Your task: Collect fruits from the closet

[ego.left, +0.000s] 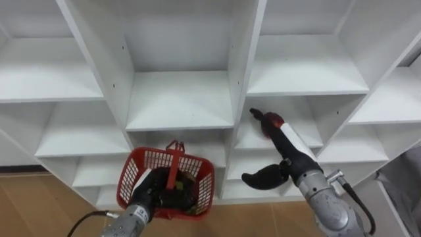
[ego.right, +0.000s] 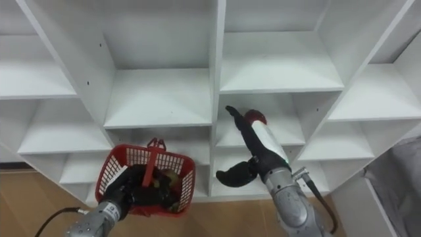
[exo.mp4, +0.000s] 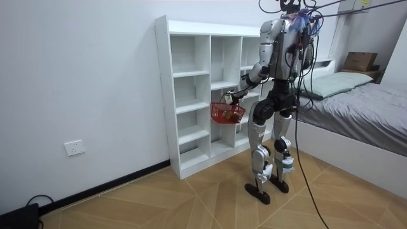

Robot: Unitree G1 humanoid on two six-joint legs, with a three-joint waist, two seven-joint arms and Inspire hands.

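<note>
A red plastic basket [ego.left: 141, 161] hangs in front of the white closet's [ego.left: 177, 99] lower shelves, and my left hand [ego.left: 152, 191] is shut on its upright handle. Some dark and yellowish fruit [ego.left: 185, 182] lies inside, partly hidden by the hand. My right hand [ego.left: 289, 148] reaches into the middle compartment right of the centre divider. Its fingers are straight and its thumb spread, with the fingertips past a red fruit [ego.left: 274, 122] on that shelf. In the room view I stand upright facing the closet [exo.mp4: 191, 95] with the basket [exo.mp4: 227, 113] at waist height.
The closet's other compartments [ego.left: 52, 79] are bare white shelves with upright dividers [ego.left: 245, 59] between them. Wooden floor [ego.left: 39, 204] lies below. In the room view a bed [exo.mp4: 362, 102] stands close beside me at the room view's right.
</note>
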